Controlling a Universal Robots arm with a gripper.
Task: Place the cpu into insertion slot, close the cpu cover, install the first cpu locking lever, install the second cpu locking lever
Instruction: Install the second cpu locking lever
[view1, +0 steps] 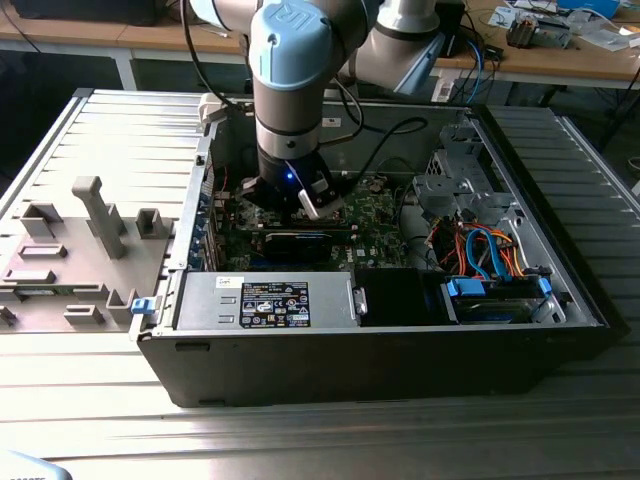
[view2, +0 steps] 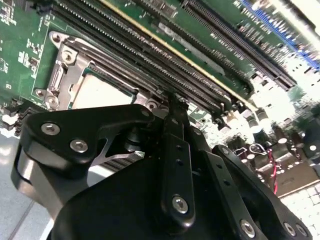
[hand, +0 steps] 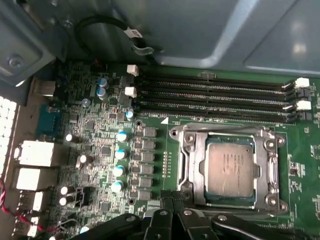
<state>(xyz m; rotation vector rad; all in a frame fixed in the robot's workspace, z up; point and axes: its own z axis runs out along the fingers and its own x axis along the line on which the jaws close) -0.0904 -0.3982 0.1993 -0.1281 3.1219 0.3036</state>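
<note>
The cpu already sat in the insertion slot, with the cpu cover closed around it; the gripper hovered just beside the socket's near edge, fingers pressed together and empty; judged step: first locking lever; catching it calls for fine alignment.

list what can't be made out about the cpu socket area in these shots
- Exterior view: insertion slot hidden behind the arm's wrist.
- Second wrist view: the hand's black linkage covers part of the cpu.
- First wrist view: the socket's near left corner is partly hidden by the hand; locking levers too unclear to confirm.
</note>
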